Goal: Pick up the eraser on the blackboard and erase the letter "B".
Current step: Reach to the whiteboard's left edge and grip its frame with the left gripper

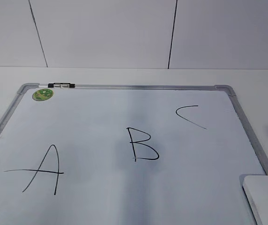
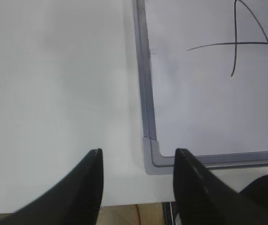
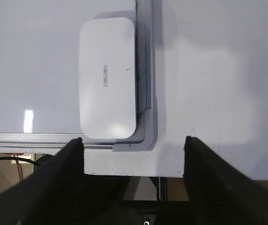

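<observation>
- A white table is seen under the board, and a pale wall with two thin dark lines stands behind it.
- The board is laid flat on the table; its grey frame runs round it, and a round green sticker is stuck in the far left corner.
- A small black and silver clip is seen on the far frame, near the sticker.
- Three letters are drawn in black: the A on the left, the B in the middle, the C further back on the right.
- The eraser is found on the board in the near right corner, well apart from the B.
- No arm is shown in the outside view.
- Only in the left wrist view is the left gripper seen: it is held wide open, with nothing between its fingers, over the board's near left corner, where part of the A shows.
- Only in the right wrist view is the right gripper seen: it is spread open too, and holds nothing, near the table's edge.
- In that view the eraser is shown whole, its long side tight against the frame, with small grey writing on top.
- Brown floor and a thin cable are glimpsed past the table's edge in both wrist views.
</observation>
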Controlling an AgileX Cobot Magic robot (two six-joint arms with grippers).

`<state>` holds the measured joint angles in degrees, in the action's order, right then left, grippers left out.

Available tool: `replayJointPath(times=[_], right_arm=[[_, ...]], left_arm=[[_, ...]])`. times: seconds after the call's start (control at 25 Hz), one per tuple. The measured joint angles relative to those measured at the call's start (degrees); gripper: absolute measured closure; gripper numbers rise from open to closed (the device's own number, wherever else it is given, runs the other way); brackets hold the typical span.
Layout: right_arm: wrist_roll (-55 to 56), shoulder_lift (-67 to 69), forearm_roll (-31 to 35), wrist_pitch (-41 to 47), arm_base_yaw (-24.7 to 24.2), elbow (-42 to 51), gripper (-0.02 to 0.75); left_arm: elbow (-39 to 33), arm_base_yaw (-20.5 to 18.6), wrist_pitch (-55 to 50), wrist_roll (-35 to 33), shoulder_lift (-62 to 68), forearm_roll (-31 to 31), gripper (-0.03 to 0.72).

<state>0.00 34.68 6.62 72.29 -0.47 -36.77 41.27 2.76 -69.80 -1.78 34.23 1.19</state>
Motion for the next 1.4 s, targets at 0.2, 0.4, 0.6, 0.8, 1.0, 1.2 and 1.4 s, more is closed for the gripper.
replayJointPath(times=[0.2, 0.4, 0.6, 0.8, 1.0, 1.2, 1.4], right_arm=[[0.0, 0.3, 0.0, -0.1, 0.0, 0.0, 0.216], [0.0, 0.3, 0.0, -0.1, 0.0, 0.0, 0.216], [0.0, 0.3, 0.0, -0.1, 0.0, 0.0, 0.216], [0.0, 0.3, 0.0, -0.1, 0.0, 0.0, 0.216], [0.0, 0.3, 0.0, -0.1, 0.0, 0.0, 0.216], [0.0, 0.3, 0.0, -0.2, 0.0, 0.0, 0.216], [0.0, 0.3, 0.0, -0.2, 0.0, 0.0, 0.216]], left_arm=[[4.8, 0.1, -0.6, -0.1, 14.3, 0.0, 0.326], [11.5, 0.1, -0.5, -1.0, 28.9, 0.1, 0.328], [18.8, 0.1, 0.3, -1.2, 40.9, 0.2, 0.33], [23.5, 0.1, 2.5, -1.8, 51.6, 0.5, 0.338], [27.4, 0.1, 4.4, -2.5, 61.5, 0.8, 0.36], [32.5, -0.9, 5.7, -2.7, 69.0, 0.6, 0.363], [35.5, -1.9, 6.2, -3.4, 73.2, -0.5, 0.364]])
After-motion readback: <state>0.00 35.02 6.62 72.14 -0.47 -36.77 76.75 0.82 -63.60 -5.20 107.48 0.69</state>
